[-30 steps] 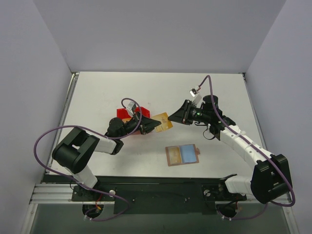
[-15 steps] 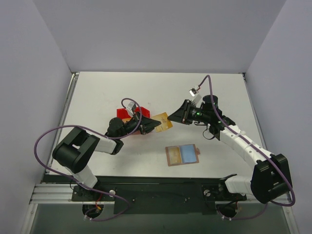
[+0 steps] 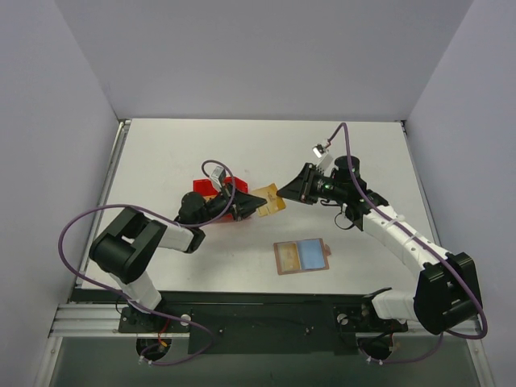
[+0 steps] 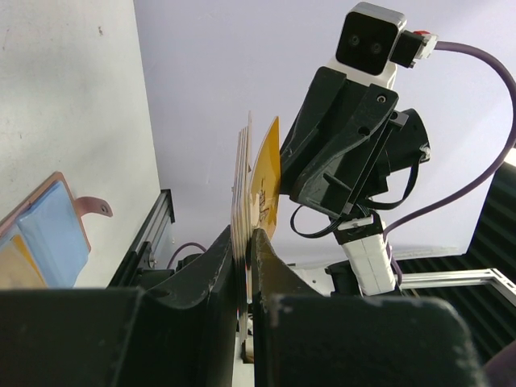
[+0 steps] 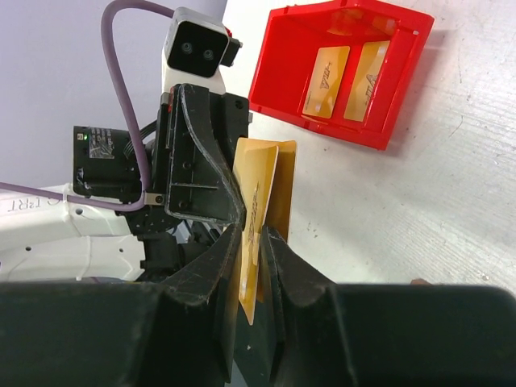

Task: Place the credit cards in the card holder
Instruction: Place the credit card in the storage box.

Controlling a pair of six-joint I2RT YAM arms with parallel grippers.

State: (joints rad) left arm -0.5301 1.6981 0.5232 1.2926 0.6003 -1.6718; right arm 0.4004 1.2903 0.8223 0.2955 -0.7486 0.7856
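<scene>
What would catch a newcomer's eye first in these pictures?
The left gripper and right gripper meet in mid-air over the middle of the table, only the left one pinching gold credit cards. To their left sits a red bin holding two more cards. The card holder lies open nearer the arm bases.

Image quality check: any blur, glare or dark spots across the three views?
Top external: even light, soft shadows, sharp. Left wrist: its own fingers near-black and soft, the credit cards sharp. Right wrist: fingers equally dark, red bin crisp, no obvious glare.
</scene>
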